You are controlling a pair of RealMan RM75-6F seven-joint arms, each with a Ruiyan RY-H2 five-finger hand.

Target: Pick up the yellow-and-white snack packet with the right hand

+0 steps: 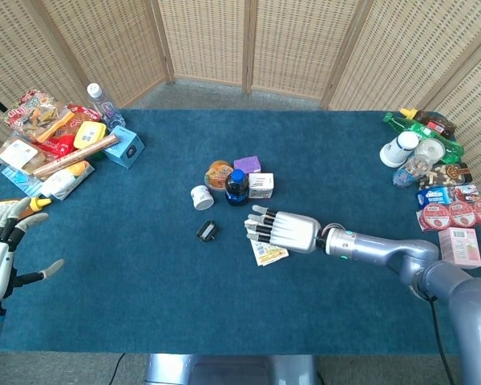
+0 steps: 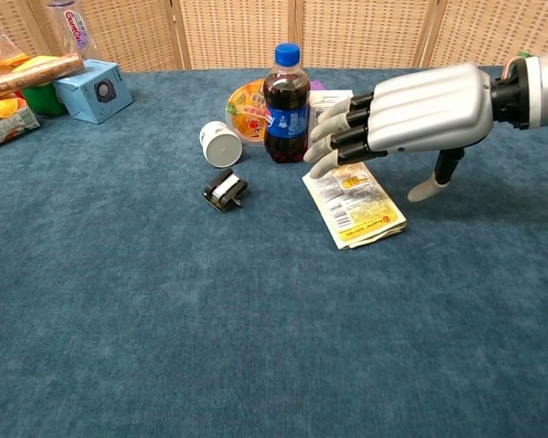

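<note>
The yellow-and-white snack packet point(image 2: 358, 205) lies flat on the blue table, just right of centre; the head view shows only its near end point(image 1: 267, 254) past the hand. My right hand point(image 2: 411, 119) point(image 1: 284, 230) hovers over the packet's far end, palm down, fingers spread and pointing left, thumb hanging at the right side. It holds nothing. My left hand point(image 1: 0, 253) stays at the table's left edge, fingers apart and empty; the chest view does not show it.
Just behind the packet stand a cola bottle point(image 2: 285, 91), a white box point(image 2: 331, 119), an orange jelly cup point(image 2: 245, 102) and a tipped white cup point(image 2: 220, 143). A small black clip point(image 2: 225, 191) lies left. Snack piles fill the far left point(image 1: 52, 140) and right point(image 1: 437, 180) edges.
</note>
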